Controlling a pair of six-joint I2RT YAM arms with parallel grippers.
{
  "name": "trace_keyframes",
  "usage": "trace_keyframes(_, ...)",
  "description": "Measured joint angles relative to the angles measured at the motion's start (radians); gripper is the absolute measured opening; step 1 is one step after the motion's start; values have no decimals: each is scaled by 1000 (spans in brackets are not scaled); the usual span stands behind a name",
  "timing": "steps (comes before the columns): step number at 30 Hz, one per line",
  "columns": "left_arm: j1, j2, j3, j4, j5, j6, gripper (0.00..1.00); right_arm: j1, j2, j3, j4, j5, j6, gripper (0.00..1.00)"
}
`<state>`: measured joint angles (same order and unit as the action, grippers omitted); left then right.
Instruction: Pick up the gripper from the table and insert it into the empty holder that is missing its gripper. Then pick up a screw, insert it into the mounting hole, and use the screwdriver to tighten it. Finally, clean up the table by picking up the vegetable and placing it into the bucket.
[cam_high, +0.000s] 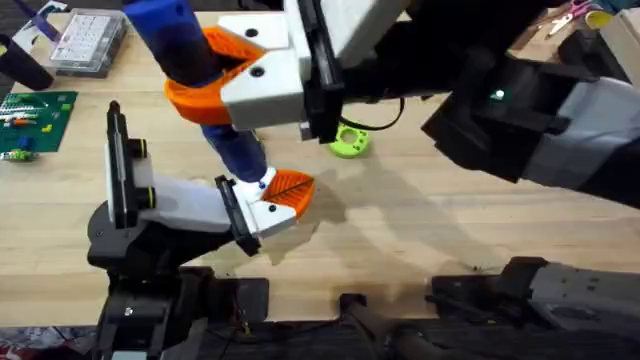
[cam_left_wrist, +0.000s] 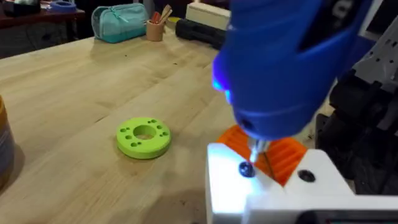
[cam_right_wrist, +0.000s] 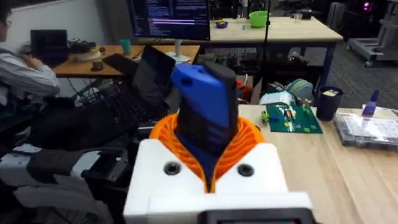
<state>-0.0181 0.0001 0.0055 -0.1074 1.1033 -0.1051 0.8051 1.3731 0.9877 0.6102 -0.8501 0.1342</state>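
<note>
**Blue screwdriver held upright over a white and orange gripper at the table's middle**

At the far left of the wooden table, seen from overhead, lie a green toy-brick baseplate and, behind it, a clear plastic parts box. Nearer the front edge, a black holder carries the left gripper, white with orange ribbed pads. Its fingers are pressed together.

Just behind that, the screwdriver stands roughly upright, tilted a little. It is a blue cylinder. The right gripper is clenched around its body, orange pads pressed to either side; the right wrist view shows the blue body wedged between those pads. The right arm, large and dark, reaches across from the right and hides much of the table behind it.

In the left wrist view, the screwdriver's thin metal bit points down at a dark screw head set in a white block, with orange ribbing just beside it. A blue light glows on the tool's side.

Right of the screwdriver lies a flat lime-green ring with small holes around its centre, apart from both grippers.
</note>
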Motion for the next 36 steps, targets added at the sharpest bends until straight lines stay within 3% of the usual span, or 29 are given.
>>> trace_keyframes(36,0,0,0,0,0,0,5,0,25,-2,-14,13,0,24)
